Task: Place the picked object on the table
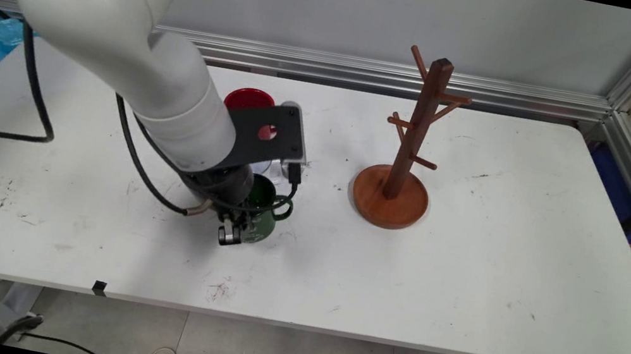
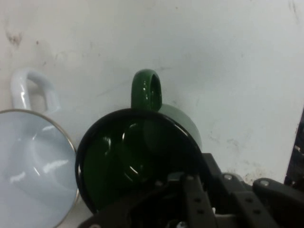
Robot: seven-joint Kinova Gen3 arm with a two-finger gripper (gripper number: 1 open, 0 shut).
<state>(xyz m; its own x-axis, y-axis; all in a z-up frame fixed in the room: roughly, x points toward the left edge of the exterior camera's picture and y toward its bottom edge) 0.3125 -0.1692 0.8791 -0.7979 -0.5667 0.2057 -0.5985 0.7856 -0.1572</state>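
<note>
green mug under the pincer, white table

green mug [image 1: 261,216] stands upright on the table [image 1: 465,279], handle turned away from the pincer [image 1: 231,230], which is down at the mug's near rim; in the hand view the pincer [image 2: 185,209] linkage overlaps that rim of the green mug [image 2: 137,161], and it stands shut, but whether it has hold of the mug's rim cannot be told; white mug [image 2: 33,166] just beside the green one, rims near touching, handle likewise pointing away; red cup [image 1: 248,100] beyond the pincer toward the wall, partly behind the hand's black plate; wooden mug tree [image 1: 394,184] well apart on the green mug's handle side, pegs bare
</note>
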